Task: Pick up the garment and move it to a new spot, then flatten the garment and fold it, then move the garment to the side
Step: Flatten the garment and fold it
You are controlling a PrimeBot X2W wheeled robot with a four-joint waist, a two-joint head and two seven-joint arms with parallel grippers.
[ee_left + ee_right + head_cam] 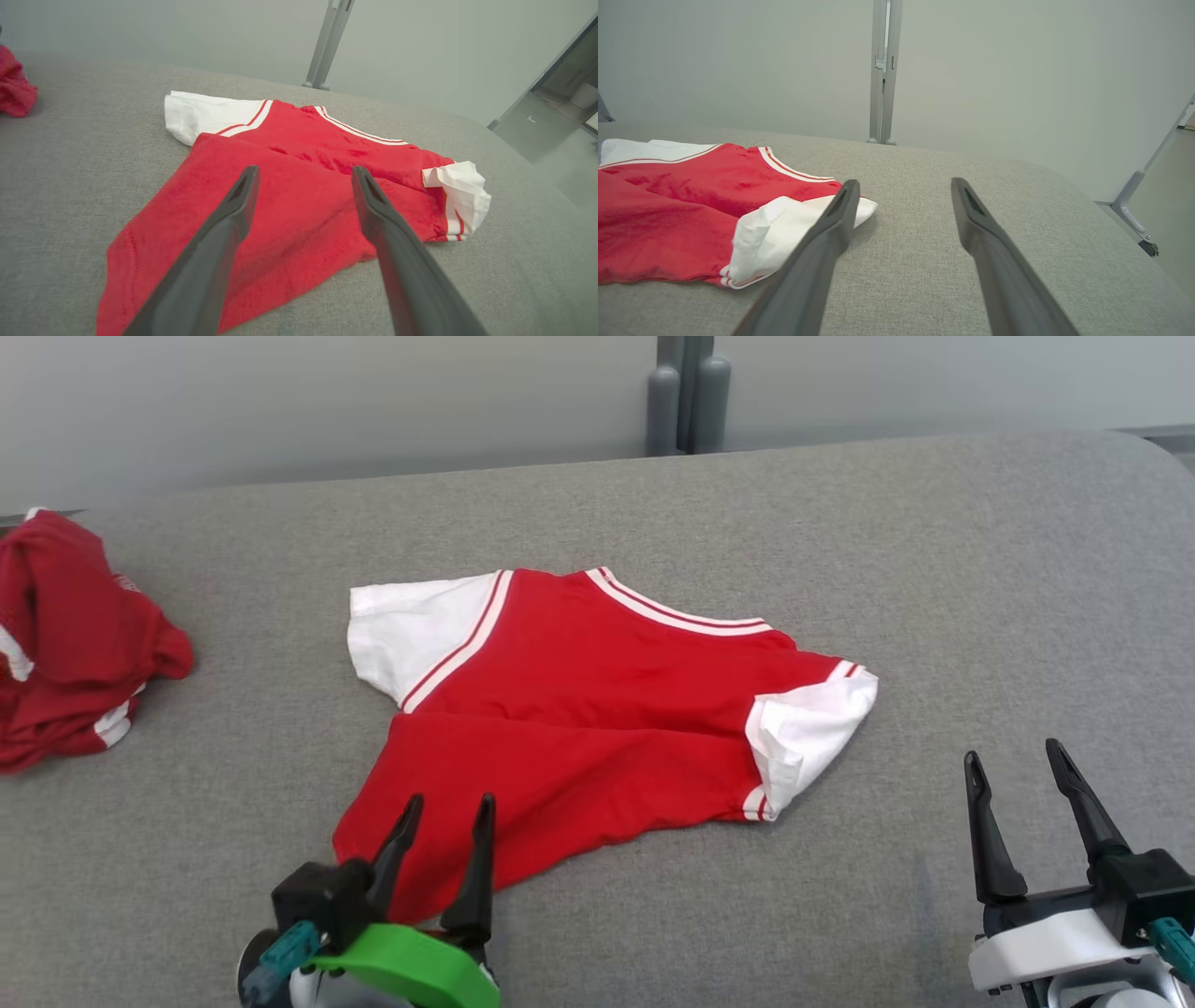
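Grey padded tabletop (934,569) is carrying the garment (579,709), a red shirt with white sleeves, lying near the middle with 1 flap doubled over its body and the sleeve on the robot's right crumpled. Flattening is looking partly done; the folding and the move aside are waiting. The left gripper (450,800) is hovering over the near hem and the right gripper (1014,752) over bare surface well to the right, both gaping and empty. Another red heap (75,635) is sitting far left.
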